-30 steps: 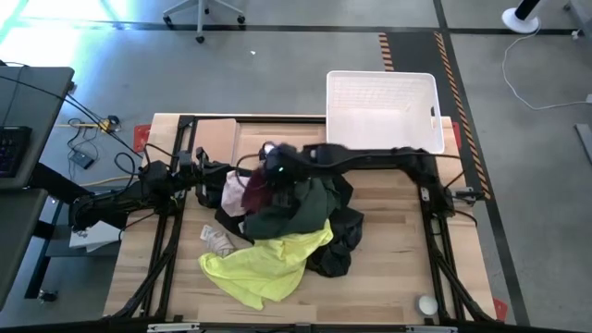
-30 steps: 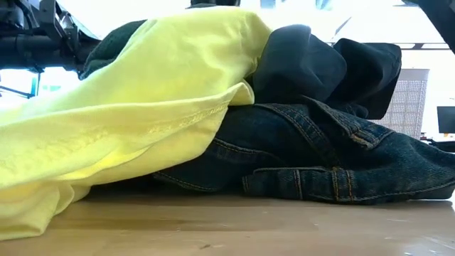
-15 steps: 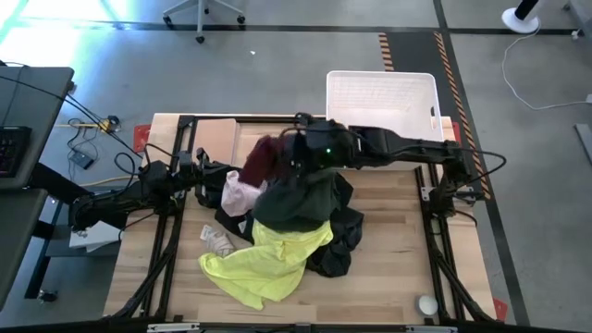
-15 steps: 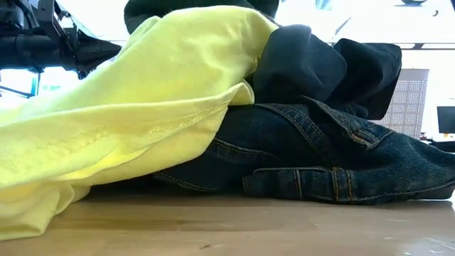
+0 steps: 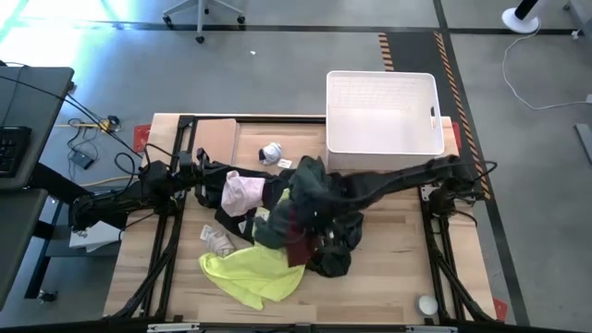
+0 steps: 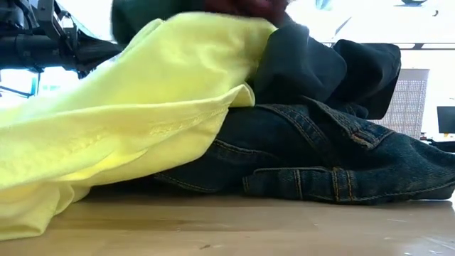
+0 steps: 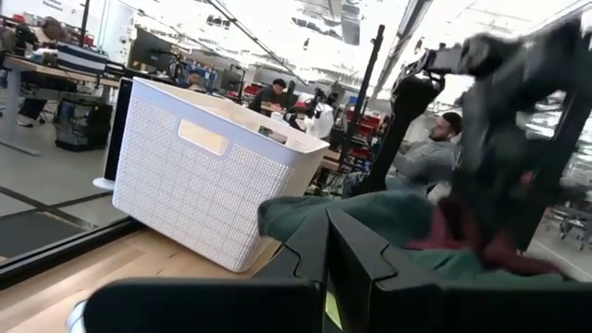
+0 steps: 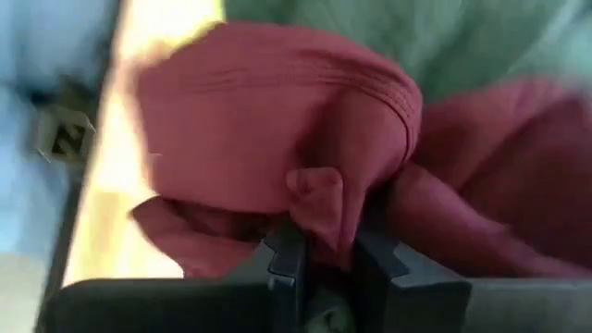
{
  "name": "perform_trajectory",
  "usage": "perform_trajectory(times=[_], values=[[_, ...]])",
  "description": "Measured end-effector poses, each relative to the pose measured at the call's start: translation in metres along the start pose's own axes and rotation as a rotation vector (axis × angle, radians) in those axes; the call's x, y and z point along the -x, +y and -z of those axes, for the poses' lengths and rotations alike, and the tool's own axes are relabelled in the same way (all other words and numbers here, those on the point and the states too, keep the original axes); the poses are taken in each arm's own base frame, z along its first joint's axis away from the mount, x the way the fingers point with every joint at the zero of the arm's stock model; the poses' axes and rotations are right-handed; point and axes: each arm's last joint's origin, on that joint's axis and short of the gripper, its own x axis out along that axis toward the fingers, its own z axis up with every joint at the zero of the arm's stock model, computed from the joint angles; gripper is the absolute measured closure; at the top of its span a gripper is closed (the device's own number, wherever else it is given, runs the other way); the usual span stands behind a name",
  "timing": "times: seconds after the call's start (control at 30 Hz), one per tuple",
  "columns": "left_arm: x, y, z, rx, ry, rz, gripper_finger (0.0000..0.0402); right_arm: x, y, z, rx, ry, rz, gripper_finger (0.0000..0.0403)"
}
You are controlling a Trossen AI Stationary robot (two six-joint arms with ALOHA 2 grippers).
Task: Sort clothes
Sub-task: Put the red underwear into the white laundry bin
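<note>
The clothes lie in a pile mid-table: a neon yellow garment (image 5: pixel 252 275) at the near side, a dark green one (image 5: pixel 313 183), dark jeans and black pieces (image 5: pixel 338 252), and a pale pink piece (image 5: pixel 242 192). My right gripper (image 5: pixel 313 228) is over the pile, shut on the maroon garment (image 5: pixel 298 244), which also shows in the right wrist view (image 8: pixel 277 120). My left gripper (image 5: pixel 207 176) is shut and empty at the pile's left edge. In the low view the yellow garment (image 6: pixel 142 107) lies draped over the jeans (image 6: pixel 320 156). My right gripper pinches a bunched fold of the maroon garment (image 8: pixel 319 199) between its two fingers. Several layers are gathered there. The rest of the cloth billows slack around the fingers, above the dark green garment. How much of it rests on the pile I cannot tell.
A white slatted basket (image 5: pixel 344 139) stands at the far right of the table and also shows in the left wrist view (image 7: pixel 185 194). A small white-grey ball (image 5: pixel 270 153) lies left of it, and another ball (image 5: pixel 426 303) lies at the near right corner. People sit beyond the table.
My right gripper lifted the maroon garment out of the pile toward the far edge and the basket. It then swung back toward the near edge over the pile, still shut on it. The dark green garment was pulled and shifted with it. The ball by the basket came into view.
</note>
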Motion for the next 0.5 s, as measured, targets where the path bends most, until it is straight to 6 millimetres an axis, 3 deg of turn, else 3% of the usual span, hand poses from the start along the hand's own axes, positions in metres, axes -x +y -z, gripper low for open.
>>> perform_trajectory(times=[0.13,0.23,0.37,0.5], values=[[0.0,0.0,0.0,-0.001,-0.002,-0.008,0.0398,-0.033,0.0,0.032,-0.101,0.155,-0.005,0.035],[0.0,0.0,0.0,-0.001,-0.003,-0.011,0.0398,-0.038,-0.003,0.04,-0.16,0.21,-0.022,0.0321],[0.0,0.0,0.0,-0.001,-0.004,-0.012,0.0398,-0.025,-0.005,0.036,-0.186,0.236,-0.018,0.0266],[0.0,0.0,0.0,-0.001,-0.003,-0.01,0.0398,0.005,-0.005,0.017,-0.181,0.194,0.0,0.0213]])
